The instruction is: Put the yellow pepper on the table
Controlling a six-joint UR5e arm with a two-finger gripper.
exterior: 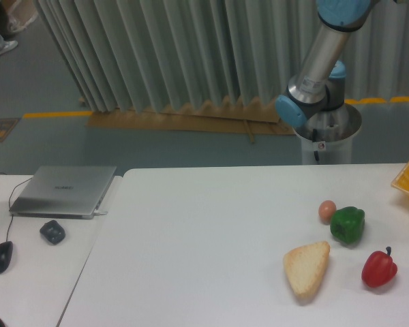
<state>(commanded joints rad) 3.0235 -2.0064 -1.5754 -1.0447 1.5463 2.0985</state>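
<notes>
Yellow pepper nowhere visible, claw out of frame too (state impossible to tell). Probably light, glossy, slippery; best pinched across the broad body. White table [211, 225] bare toward nine o'clock.

2 peppers: green [347, 225], red [379, 268], 1 egg [327, 210], 1 bread [306, 269]

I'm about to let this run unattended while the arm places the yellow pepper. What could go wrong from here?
1. The gripper and yellow pepper are out of frame, so the grasp cannot be checked.
2. The green pepper, egg, bread slice and red pepper crowd the table's right side; a drop there might knock them.
3. Round peppers may roll.
</notes>
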